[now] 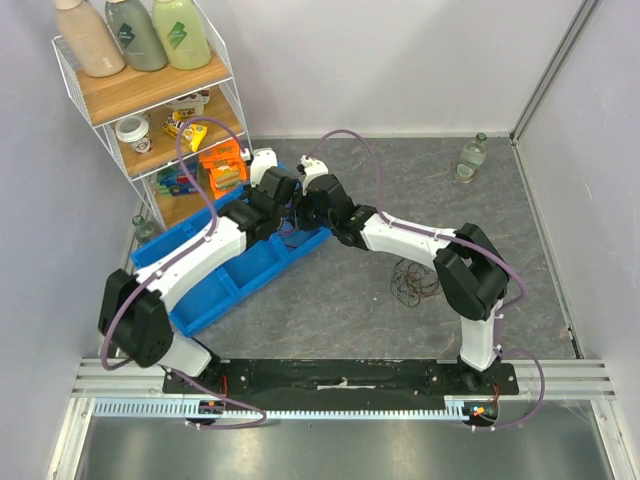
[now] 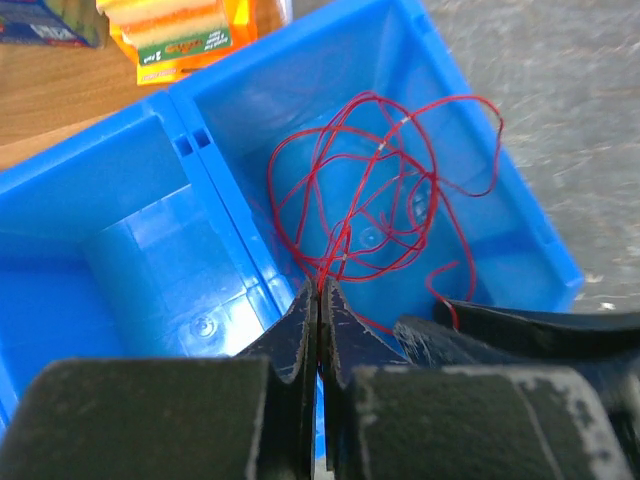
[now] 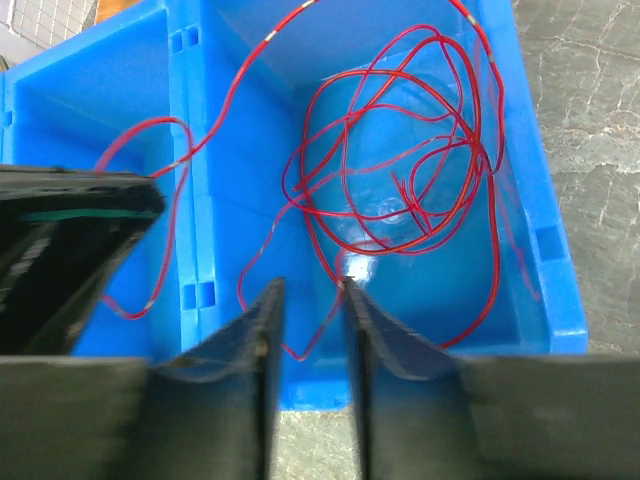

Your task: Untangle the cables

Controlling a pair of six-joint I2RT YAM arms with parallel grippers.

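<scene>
A red cable [image 3: 400, 180] lies in loose loops inside the end compartment of a blue bin [image 3: 540, 240], with one strand trailing over the divider. My left gripper [image 2: 320, 292] is shut on a strand of that red cable [image 2: 370, 190] just above the bin's divider [image 2: 235, 215]. Facing it, my right gripper [image 3: 310, 290] stands open over the same compartment, and a slack loop of the cable hangs between its fingers. A dark bunch of cables [image 1: 413, 278] lies on the table beside the right arm. Both grippers meet over the bin [image 1: 250, 272].
A wire shelf [image 1: 150, 110] with bottles, jars and orange packs [image 1: 222, 165] stands at the back left, close behind the bin. A glass bottle [image 1: 472, 158] stands at the back right. Walls enclose the grey table on three sides.
</scene>
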